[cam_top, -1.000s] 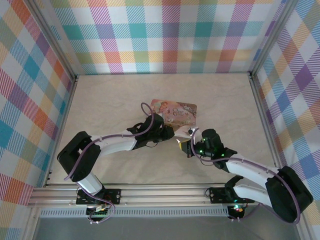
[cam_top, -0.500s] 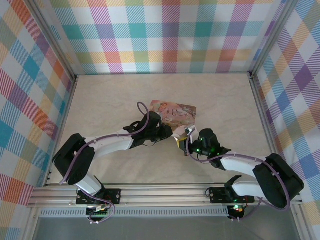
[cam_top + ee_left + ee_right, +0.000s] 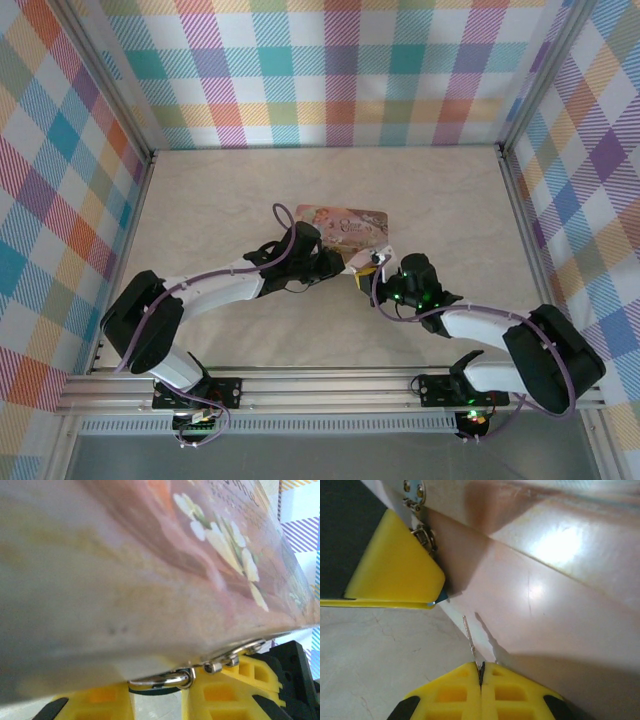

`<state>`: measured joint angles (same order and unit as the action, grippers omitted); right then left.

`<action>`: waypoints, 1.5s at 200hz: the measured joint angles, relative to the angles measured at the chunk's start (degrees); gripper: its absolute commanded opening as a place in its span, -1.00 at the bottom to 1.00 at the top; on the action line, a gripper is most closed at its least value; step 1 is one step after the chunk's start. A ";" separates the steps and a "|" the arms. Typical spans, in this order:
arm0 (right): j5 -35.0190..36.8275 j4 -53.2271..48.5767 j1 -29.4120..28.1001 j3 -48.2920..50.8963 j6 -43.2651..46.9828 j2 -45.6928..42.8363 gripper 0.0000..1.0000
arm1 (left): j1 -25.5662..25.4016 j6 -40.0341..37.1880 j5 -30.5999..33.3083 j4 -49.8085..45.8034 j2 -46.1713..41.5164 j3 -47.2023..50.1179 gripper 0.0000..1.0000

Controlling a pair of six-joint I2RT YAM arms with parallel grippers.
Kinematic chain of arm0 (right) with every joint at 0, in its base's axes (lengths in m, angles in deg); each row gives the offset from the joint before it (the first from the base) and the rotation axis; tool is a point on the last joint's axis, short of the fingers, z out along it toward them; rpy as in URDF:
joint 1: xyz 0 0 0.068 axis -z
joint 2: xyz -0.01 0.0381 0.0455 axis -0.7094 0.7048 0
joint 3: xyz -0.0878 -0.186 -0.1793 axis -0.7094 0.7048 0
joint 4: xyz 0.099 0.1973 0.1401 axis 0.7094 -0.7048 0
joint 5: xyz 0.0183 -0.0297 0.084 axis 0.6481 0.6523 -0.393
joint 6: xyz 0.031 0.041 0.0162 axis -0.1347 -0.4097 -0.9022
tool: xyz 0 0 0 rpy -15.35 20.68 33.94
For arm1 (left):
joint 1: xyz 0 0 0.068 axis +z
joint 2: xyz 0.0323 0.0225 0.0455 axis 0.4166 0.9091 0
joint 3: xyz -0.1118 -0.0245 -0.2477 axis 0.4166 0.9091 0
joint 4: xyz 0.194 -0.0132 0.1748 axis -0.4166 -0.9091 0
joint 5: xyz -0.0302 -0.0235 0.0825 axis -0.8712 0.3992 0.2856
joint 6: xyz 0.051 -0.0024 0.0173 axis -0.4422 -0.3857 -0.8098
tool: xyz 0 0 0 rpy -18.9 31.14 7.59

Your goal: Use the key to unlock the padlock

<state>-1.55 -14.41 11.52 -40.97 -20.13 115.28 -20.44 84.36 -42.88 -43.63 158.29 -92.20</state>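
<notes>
The padlock shows as a silvery shackle (image 3: 160, 681) spanning the gap between my left gripper's (image 3: 157, 696) yellow fingers, hard against the pink tin's (image 3: 150, 580) hasp. My left gripper (image 3: 343, 263) holds it. In the right wrist view a blue corner of the padlock (image 3: 440, 598) peeks out beside the left finger (image 3: 390, 565). My right gripper (image 3: 481, 672) is shut on the key (image 3: 468, 632). This thin sliver sticks out ahead, its tip a short way from the blue corner and apart from it. Seen from above, the right gripper (image 3: 368, 272) sits just right of the left one.
The pink illustrated tin (image 3: 345, 222) lies mid-table just beyond both grippers, its side wall (image 3: 545, 605) close beside the key. Its metal hasp (image 3: 420, 532) sits above the left finger. Plaid walls enclose the table (image 3: 220, 200) on three sides.
My right gripper has moved a little with the key, at about the same height. The left gripper has shifted slightly at the tin's front edge.
</notes>
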 measured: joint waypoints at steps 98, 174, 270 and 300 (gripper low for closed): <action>-5.84 1.36 0.72 -0.48 1.77 1.25 -1.00 | 0.00 0.92 0.04 -2.58 -1.84 0.00 -0.55; -8.92 3.48 0.70 -1.16 1.31 3.56 -1.00 | 0.00 1.29 0.02 -2.56 -1.84 0.00 -0.56; -10.47 4.81 0.63 -1.88 0.90 5.31 -1.00 | 0.02 1.44 0.04 -2.56 -1.84 0.00 -0.57; -10.60 4.85 0.63 -1.90 0.90 5.46 -1.00 | 0.02 1.44 0.04 -2.56 -1.84 0.00 -0.57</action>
<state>-12.15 -9.56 12.15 -42.87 -19.23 120.74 -20.42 85.80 -42.83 -46.19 156.45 -92.20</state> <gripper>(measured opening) 0.049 0.222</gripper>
